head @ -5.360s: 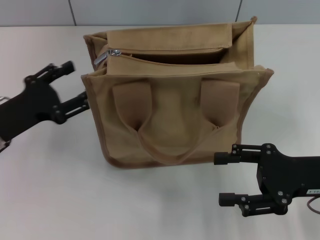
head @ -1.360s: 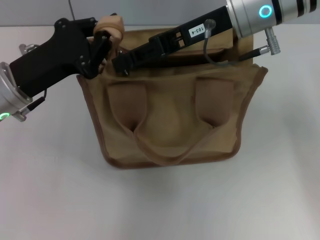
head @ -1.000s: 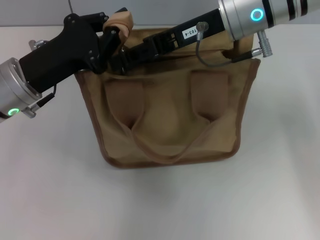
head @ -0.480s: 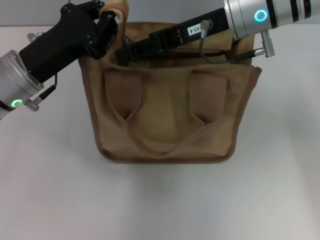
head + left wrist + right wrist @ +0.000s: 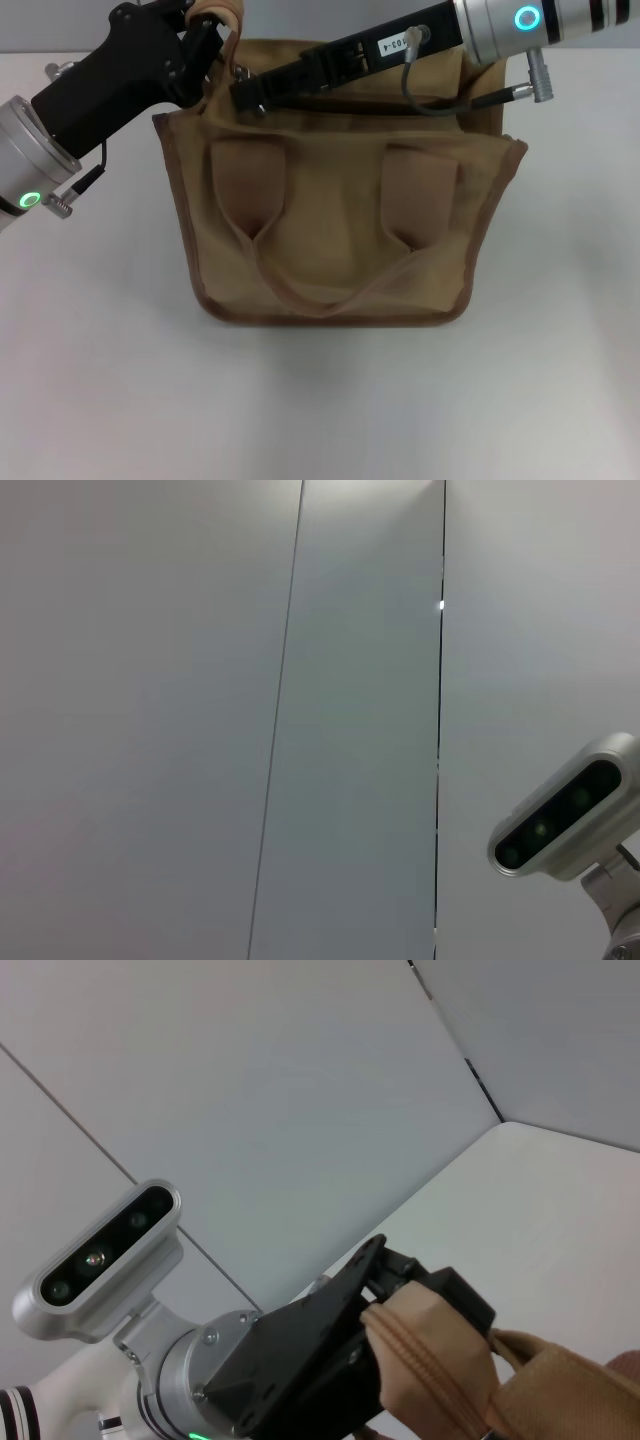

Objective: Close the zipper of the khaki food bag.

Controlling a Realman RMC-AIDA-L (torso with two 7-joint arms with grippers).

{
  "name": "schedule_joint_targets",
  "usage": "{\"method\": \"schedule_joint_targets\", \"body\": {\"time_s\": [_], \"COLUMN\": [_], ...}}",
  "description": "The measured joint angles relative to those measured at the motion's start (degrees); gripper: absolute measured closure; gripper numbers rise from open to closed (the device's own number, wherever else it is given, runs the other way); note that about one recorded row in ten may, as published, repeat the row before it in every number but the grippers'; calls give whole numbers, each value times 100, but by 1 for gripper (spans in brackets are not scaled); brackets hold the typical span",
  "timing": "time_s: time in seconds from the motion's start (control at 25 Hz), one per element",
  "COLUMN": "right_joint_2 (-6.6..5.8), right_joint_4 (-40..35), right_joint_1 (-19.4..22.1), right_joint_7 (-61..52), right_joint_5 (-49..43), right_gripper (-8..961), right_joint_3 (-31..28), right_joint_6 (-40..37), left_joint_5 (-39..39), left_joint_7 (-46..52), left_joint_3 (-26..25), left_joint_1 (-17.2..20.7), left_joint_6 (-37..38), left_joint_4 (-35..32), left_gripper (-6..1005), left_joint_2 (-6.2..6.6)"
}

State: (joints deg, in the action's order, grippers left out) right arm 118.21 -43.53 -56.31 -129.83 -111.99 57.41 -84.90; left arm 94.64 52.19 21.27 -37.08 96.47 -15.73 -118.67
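The khaki food bag stands mid-table with its near strap handle hanging down the front. At the bag's far left top corner, my left gripper is shut on a fold of the bag's fabric and holds it up. In the right wrist view, this same left gripper clamps the khaki end piece, and a stretch of the zipper runs along it. My right gripper reaches across the top panel from the right, its tip at the left end. The arm hides much of the zipper line in the head view, but its metal pull shows beside the gripper's tip.
The white table surrounds the bag, with a grey panelled wall behind. The right arm's wrist camera shows in the left wrist view, and the left arm's wrist camera appears in the right wrist view.
Both arms have come in from the table sides to the bag's top left corner. Over the last second, the left gripper pulled the gripped corner up and back, and the bag shifted slightly.
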Motion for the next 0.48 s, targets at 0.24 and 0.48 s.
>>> {"method": "schedule_joint_targets", "body": {"time_s": [0.24,0.48], "right_joint_2": [11,43], "right_joint_4": [-5,-10], "right_joint_1": [-16,-10], "right_joint_7": [2,88], "right_joint_5": [2,-15], "right_gripper": [600,685], "right_joint_3": [13,145], "right_joint_6": [96,235], "left_joint_5": [-12,-14], "left_joint_7": [2,2], "left_joint_3": [0,0], "left_joint_1": [-54,-81], "left_joint_6": [-29,-31], "left_joint_4": [0,6], "left_gripper": [989,989], "left_joint_2": [-10,-15]}}
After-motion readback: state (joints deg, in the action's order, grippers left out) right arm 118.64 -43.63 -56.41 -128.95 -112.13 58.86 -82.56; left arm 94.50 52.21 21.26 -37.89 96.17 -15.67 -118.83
